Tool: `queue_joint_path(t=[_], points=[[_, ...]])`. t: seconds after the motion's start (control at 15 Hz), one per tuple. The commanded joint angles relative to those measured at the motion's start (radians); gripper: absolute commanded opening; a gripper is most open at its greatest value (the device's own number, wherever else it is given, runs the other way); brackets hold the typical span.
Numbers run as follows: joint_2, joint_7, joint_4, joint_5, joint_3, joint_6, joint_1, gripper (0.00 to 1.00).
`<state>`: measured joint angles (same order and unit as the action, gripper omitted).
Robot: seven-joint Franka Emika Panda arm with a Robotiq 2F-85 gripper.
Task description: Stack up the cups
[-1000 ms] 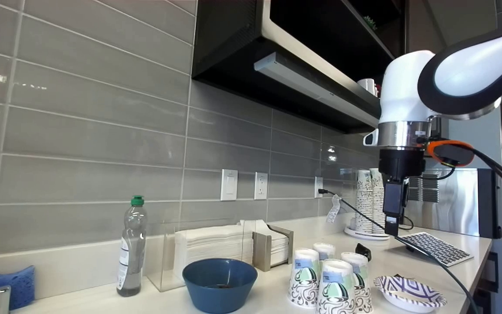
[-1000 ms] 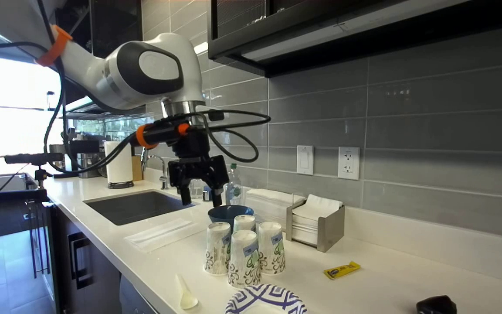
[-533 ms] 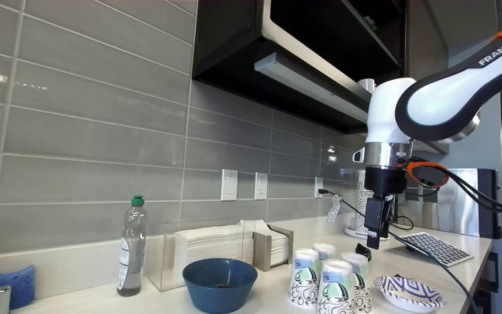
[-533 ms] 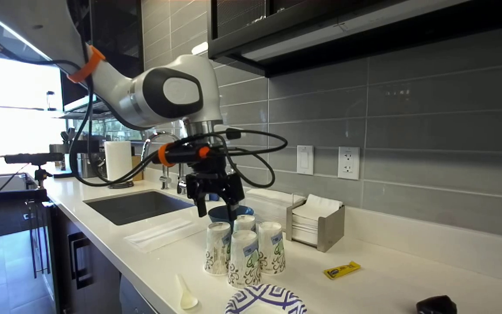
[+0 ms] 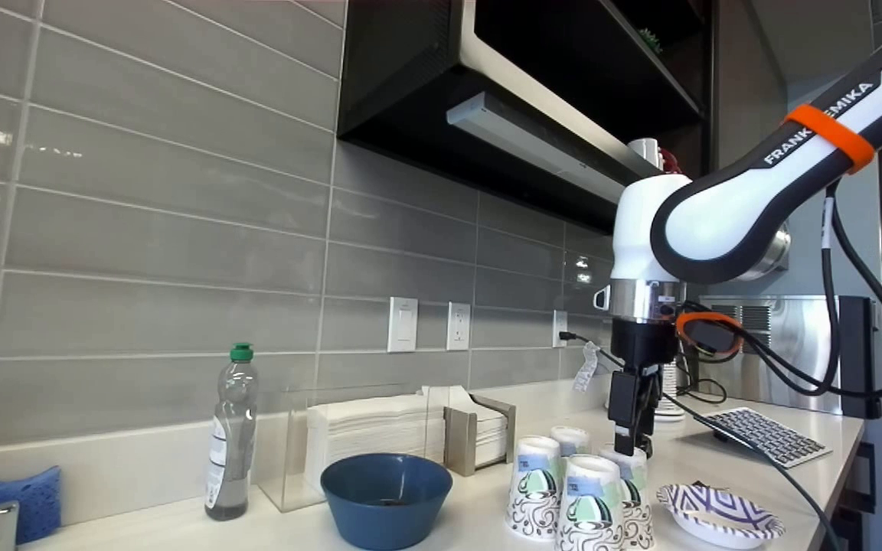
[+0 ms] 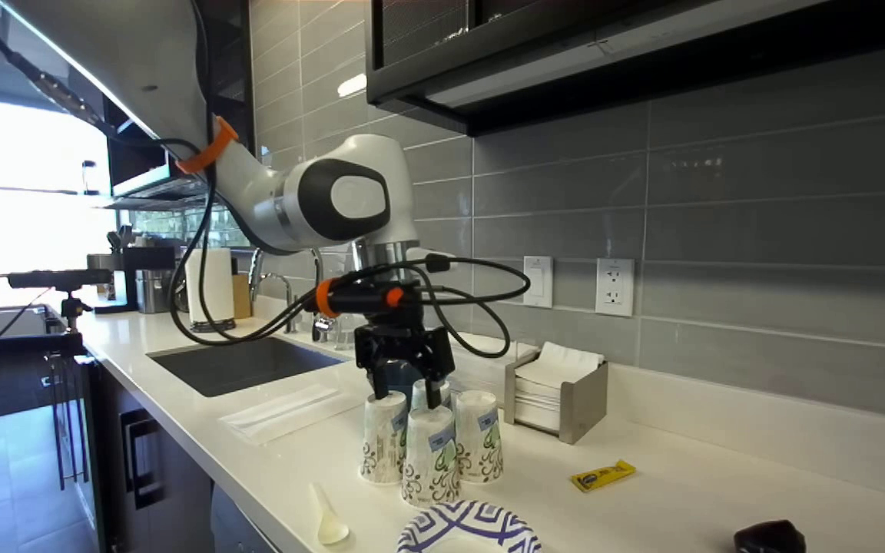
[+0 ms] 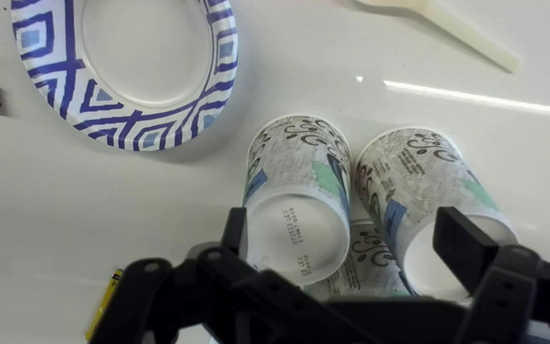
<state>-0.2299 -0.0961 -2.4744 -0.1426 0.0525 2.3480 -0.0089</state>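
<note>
Several white cups with blue-green print stand upside down in a tight cluster on the counter. In an exterior view the front cup [image 6: 431, 461] stands between a left cup [image 6: 382, 442] and a right cup [image 6: 478, 438], with another behind. The cluster also shows in an exterior view [image 5: 534, 490]. My gripper [image 6: 406, 393] is open and empty, low over the cup tops. In the wrist view its fingers [image 7: 346, 239] are spread wide: one beside the base of the nearer cup [image 7: 299, 234], the other over the base of a second cup [image 7: 423, 258]. A third cup [image 7: 365, 258] is partly hidden.
A blue bowl [image 5: 387, 501] stands beside the cups. A purple-and-white patterned dish [image 7: 213, 110] lies near them, with a white spoon [image 6: 326, 516] and a yellow packet [image 6: 602, 476]. A napkin holder [image 6: 585, 399] is by the wall. A black cable [image 5: 770, 455] crosses the counter.
My gripper has come down to the cup tops, moving right in one exterior picture and left in the other. It stays open. The cups have not moved.
</note>
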Motion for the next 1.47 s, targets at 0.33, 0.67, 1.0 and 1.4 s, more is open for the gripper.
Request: queue_joint_path(t=[0.33, 0.67, 1.0, 1.4], points=[[0.092, 0.039, 0.064, -0.042, -0.007, 0.041, -0.029, 1.0], [0.12, 0.029, 0.063, -0.034, -0.005, 0.09, -0.028, 0.73], [0.121, 0.028, 0.058, -0.036, -0.002, 0.096, -0.032, 0.4], [0.051, 0.067, 0.059, -0.106, -0.008, 0.006, -0.052, 0.4]])
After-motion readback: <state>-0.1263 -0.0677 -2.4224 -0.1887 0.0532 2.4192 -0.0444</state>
